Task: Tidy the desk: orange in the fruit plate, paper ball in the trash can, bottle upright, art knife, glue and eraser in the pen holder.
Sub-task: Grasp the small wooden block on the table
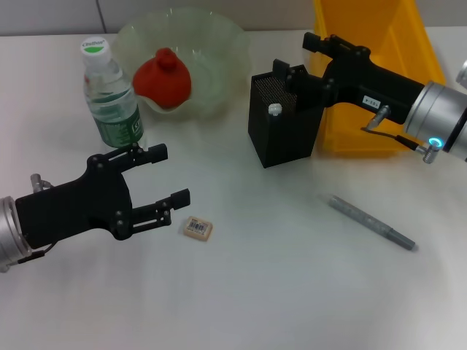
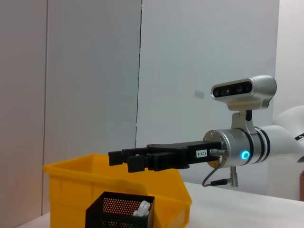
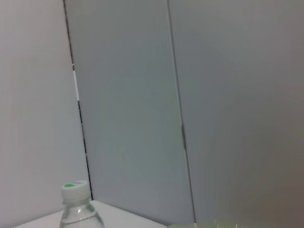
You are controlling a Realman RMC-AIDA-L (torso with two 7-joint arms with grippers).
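Left gripper (image 1: 162, 177) wide open, empty, just beside eraser (image 1: 198, 228).

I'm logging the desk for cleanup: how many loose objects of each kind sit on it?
Clear plastic bottle, white cap: 1
Pale green glass fruit plate: 1
Orange-red fruit: 1
Black mesh pen holder: 1
Yellow plastic bin: 1
Small tan eraser: 1
Grey art knife: 1
Total: 7

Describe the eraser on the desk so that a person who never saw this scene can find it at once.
Start from the upright water bottle at the robot's left, then come toward the robot across the white desk. The eraser lies flat just beyond the open left gripper. It is a small tan block with a printed label, unlike the long grey art knife farther right.
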